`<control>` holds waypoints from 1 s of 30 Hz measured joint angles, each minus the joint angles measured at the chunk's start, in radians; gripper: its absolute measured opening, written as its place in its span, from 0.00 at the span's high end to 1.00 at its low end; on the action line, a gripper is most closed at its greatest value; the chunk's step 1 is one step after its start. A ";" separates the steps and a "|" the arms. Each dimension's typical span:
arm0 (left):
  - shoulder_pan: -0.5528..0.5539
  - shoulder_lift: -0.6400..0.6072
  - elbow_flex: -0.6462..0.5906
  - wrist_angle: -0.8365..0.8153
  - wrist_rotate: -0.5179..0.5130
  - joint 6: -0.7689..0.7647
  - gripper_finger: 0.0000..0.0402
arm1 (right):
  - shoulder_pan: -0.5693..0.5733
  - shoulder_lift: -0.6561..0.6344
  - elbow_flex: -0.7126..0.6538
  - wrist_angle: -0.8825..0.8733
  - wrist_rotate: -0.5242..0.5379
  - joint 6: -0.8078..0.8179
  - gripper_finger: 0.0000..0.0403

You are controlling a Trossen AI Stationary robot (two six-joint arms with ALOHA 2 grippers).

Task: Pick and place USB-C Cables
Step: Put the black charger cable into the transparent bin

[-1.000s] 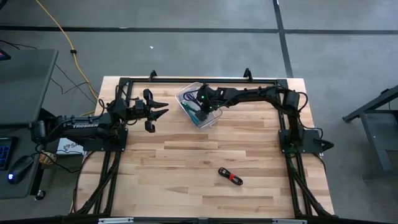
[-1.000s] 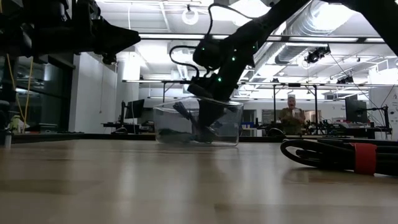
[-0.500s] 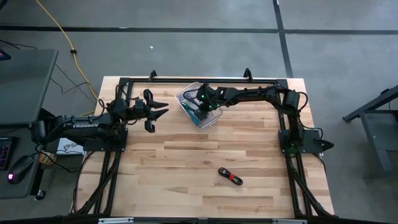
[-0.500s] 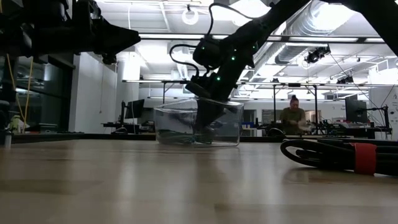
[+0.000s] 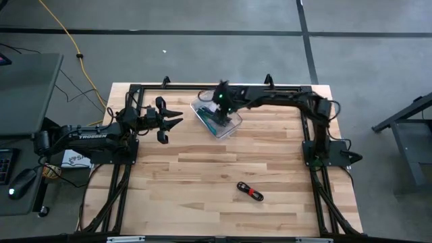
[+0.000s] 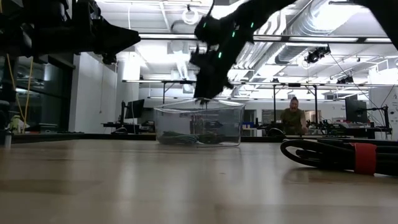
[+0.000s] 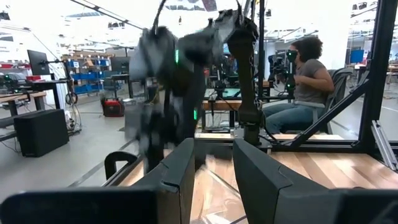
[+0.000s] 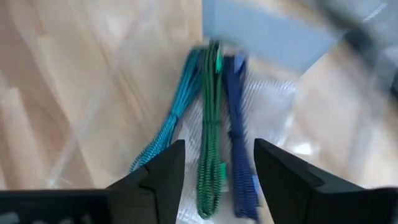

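Observation:
Three USB-C cables, teal (image 8: 166, 132), green (image 8: 211, 124) and blue (image 8: 239, 137), lie side by side on the floor of the clear bin (image 5: 233, 125), at the table's far middle. My right gripper (image 8: 212, 169) hangs open just above the bin's rim (image 6: 204, 97), pointing down, with nothing between its fingers. A black cable with a red band (image 5: 250, 192) lies on the table near the front, right of the middle; it is also in the low view (image 6: 336, 155). My left gripper (image 5: 177, 121) waits open above the table, left of the bin.
A black frame (image 5: 202, 88) runs along the table's far edge and down both sides. A person (image 6: 292, 118) sits in the room behind the table. Bare wood (image 5: 202, 169) lies between the bin and the black cable.
My right gripper has risen out of the bin and gone a little toward the table's far edge. It now hangs above the rim, while the cables stay on the bin's floor.

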 joint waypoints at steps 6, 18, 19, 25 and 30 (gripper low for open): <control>0.000 0.000 0.000 -0.001 0.000 -0.033 0.78 | 0.017 -0.225 -0.084 -0.058 0.056 -0.060 0.54; 0.000 -0.007 0.000 0.000 0.000 -0.050 0.78 | 0.110 -0.928 -0.911 0.742 0.029 -0.074 0.54; 0.000 -0.007 0.000 0.000 0.000 -0.050 0.78 | 0.118 -0.971 -0.977 0.850 0.029 -0.084 0.54; 0.000 -0.007 0.000 0.000 0.000 -0.016 0.78 | 0.134 -1.152 -1.246 1.246 0.046 -0.139 0.54; 0.000 -0.007 0.000 -0.001 0.000 -0.043 0.78 | 0.120 -1.217 -1.296 1.261 0.057 -0.165 0.54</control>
